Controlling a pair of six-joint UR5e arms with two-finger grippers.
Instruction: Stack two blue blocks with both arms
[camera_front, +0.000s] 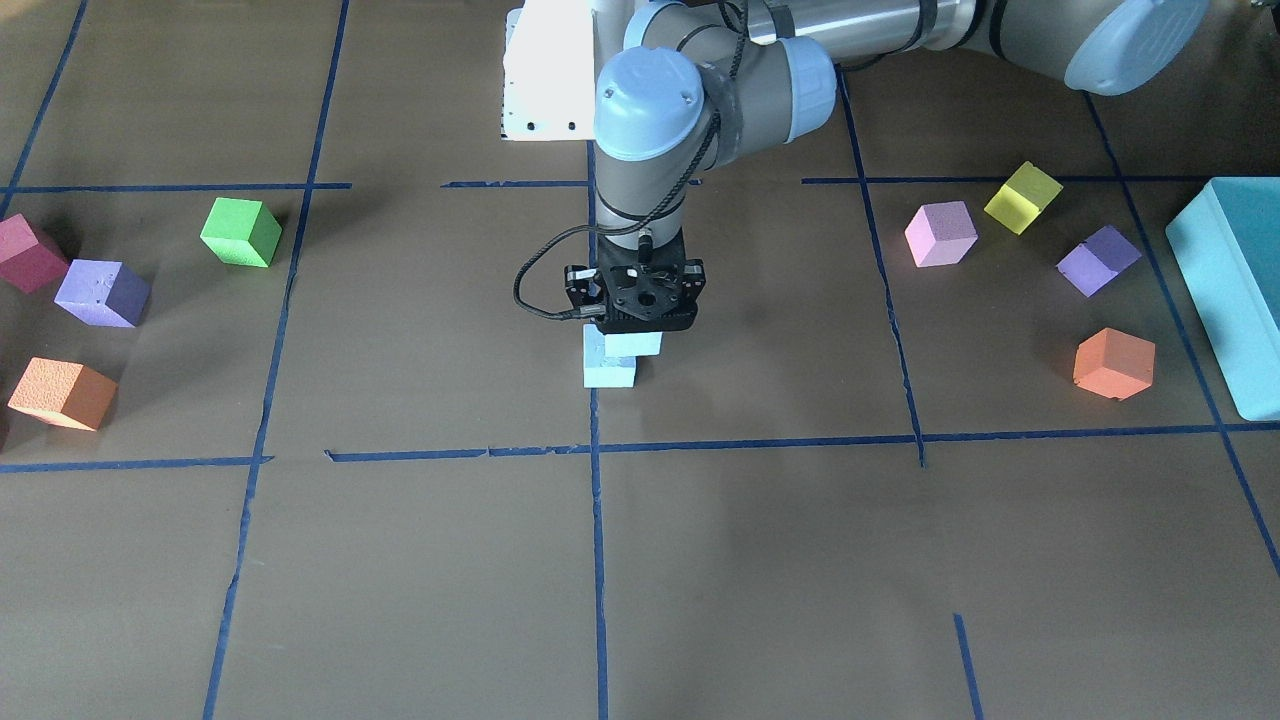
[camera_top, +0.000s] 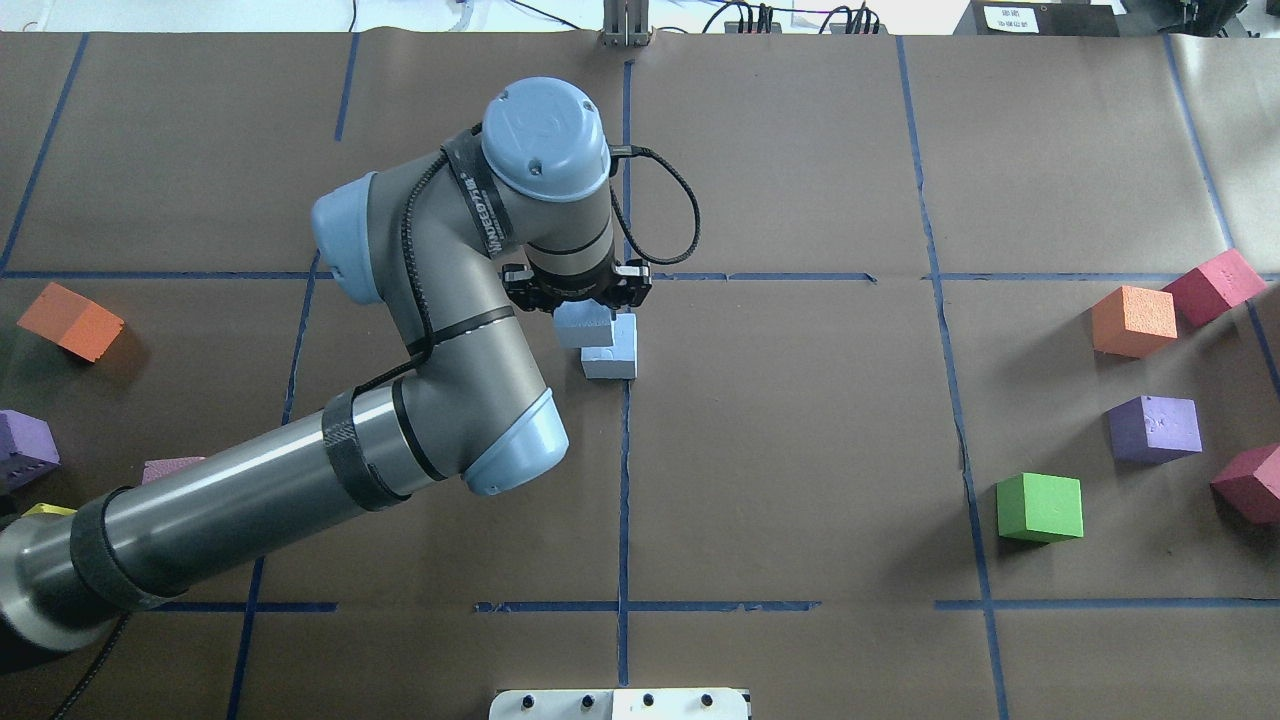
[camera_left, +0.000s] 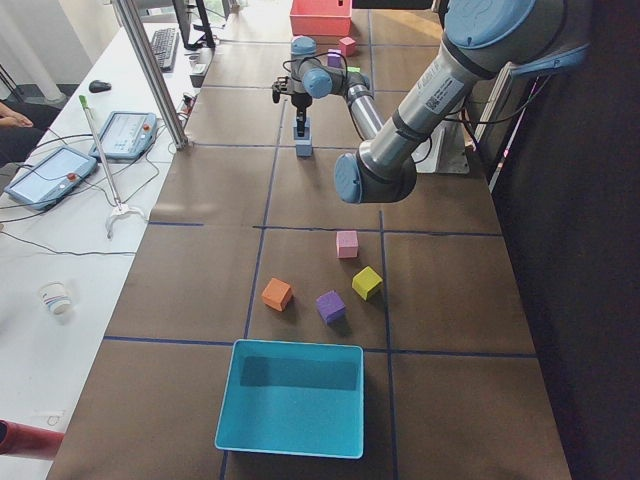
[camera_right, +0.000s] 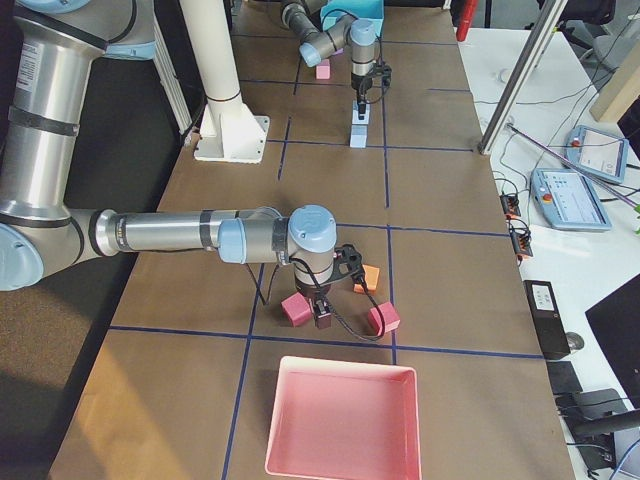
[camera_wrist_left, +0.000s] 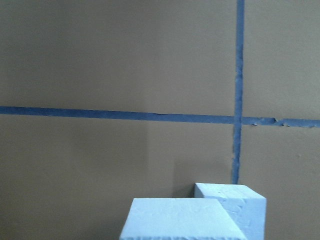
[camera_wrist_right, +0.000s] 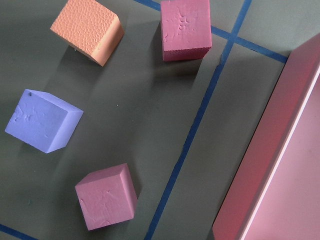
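Note:
My left gripper (camera_front: 645, 300) hangs over the table's middle, shut on one blue block (camera_front: 634, 345). It holds that block partly over the second blue block (camera_front: 607, 370), which sits on the paper by a blue tape line. The held block is offset to one side; I cannot tell whether the two touch. In the overhead view the held block (camera_top: 582, 326) shows under the left gripper (camera_top: 578, 296), beside the lower block (camera_top: 612, 350). The left wrist view shows both blocks (camera_wrist_left: 180, 221) (camera_wrist_left: 235, 206). My right gripper (camera_right: 322, 316) shows only in the exterior right view, above red cubes; I cannot tell whether it is open or closed.
Green (camera_front: 241, 232), purple (camera_front: 102, 293), orange (camera_front: 63, 393) and red (camera_front: 28, 253) cubes lie on my right side. Pink (camera_front: 941, 233), yellow (camera_front: 1022, 197), purple (camera_front: 1098, 260) and orange (camera_front: 1113, 363) cubes and a teal box (camera_front: 1235, 290) lie on my left. A pink tray (camera_right: 340, 420) stands by the right arm.

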